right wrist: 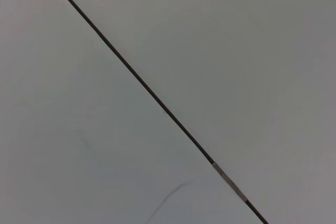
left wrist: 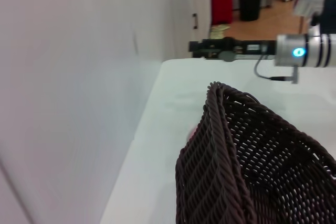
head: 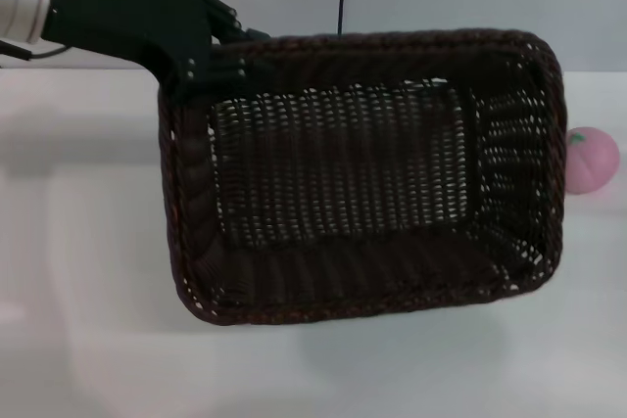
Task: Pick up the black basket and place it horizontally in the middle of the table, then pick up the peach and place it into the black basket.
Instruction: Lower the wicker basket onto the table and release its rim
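Black basket (head: pixel 362 178): we see left claw (head: pixel 220 56) clamped on its far-left rim, lifted above desk (head: pixel 98 291) for repositioning; peach (head: pixel 592 161) beside its right end.

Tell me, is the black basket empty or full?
Empty: only bare weave shows inside the black basket; the peach lies outside it on the table.

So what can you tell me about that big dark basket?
The black basket is a large rectangular wicker one, nearly black, with rounded corners, a thick braided rim and open-weave sloping sides. It is empty. It appears lifted and tilted above the white table, its opening facing the head camera. The left gripper holds its far left corner at the rim. The peach sits just beyond its right end.
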Motion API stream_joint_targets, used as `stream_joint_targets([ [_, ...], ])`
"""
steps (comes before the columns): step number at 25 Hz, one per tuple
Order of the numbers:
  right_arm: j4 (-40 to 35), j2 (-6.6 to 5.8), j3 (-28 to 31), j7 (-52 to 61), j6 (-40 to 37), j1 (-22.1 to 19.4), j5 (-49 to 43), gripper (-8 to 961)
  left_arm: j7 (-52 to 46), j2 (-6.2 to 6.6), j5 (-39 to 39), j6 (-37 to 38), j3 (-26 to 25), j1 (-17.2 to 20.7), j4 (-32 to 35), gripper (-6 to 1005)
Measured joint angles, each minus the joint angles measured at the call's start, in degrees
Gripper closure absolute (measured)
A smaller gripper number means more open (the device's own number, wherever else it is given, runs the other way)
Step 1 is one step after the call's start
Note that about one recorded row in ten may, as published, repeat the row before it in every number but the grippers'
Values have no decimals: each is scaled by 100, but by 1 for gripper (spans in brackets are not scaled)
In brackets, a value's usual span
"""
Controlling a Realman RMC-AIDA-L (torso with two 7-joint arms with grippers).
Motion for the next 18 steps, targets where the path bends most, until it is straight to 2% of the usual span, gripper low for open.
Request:
stream_joint_targets([
  [7, 58, 0, 0, -2, -1, 0, 0, 351, 580, -51, -21, -44, -25, -256, -703, 762],
  [8, 62, 0, 0, -5, -1, 0, 0, 351, 761, -53, -20, -128, -63, -382, -1033, 760],
  [13, 69, 0, 0, -2, -1, -2, 0, 351, 960, -58, -14, -213, -76, -502, -1319, 751],
  [18, 69, 0, 0, -2, 35, -12, 0, 350, 1146, -116, 28, -322, -60, -556, -1480, 742],
])
